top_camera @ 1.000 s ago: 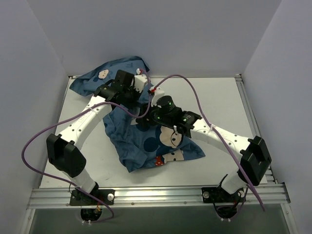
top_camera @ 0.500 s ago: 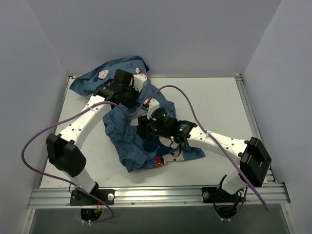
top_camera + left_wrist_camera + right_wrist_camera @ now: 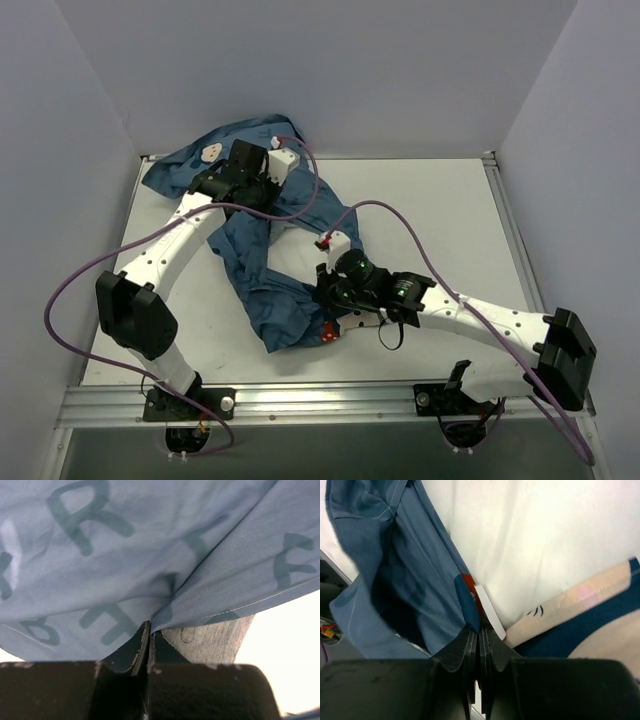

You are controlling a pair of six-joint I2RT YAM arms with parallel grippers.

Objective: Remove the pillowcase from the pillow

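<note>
Pulled toward the near edge since a second ago, the right arm has dragged the pillowcase (image 3: 250, 270) with it, so the big cartoon figure that lay open at the middle is now folded under and mostly hidden. The left arm has drawn back a little toward the far left corner. The pillowcase now runs as a crumpled blue band from the far left corner of the table (image 3: 450, 220), where a small cartoon face (image 3: 211, 152) shows, down to the near middle, with a bare white wedge between its two folds. The left pincer (image 3: 148, 627) is pressed together on a ridge of the lettered cloth at the far end. The right pincer (image 3: 479, 630) is pressed together on a darker fold at the near end, just beside a white label (image 3: 489, 611) and a patch of red print. The pillow cannot be made out for certain: I cannot tell whether the white behind the right pincer is pillow or table.
</note>
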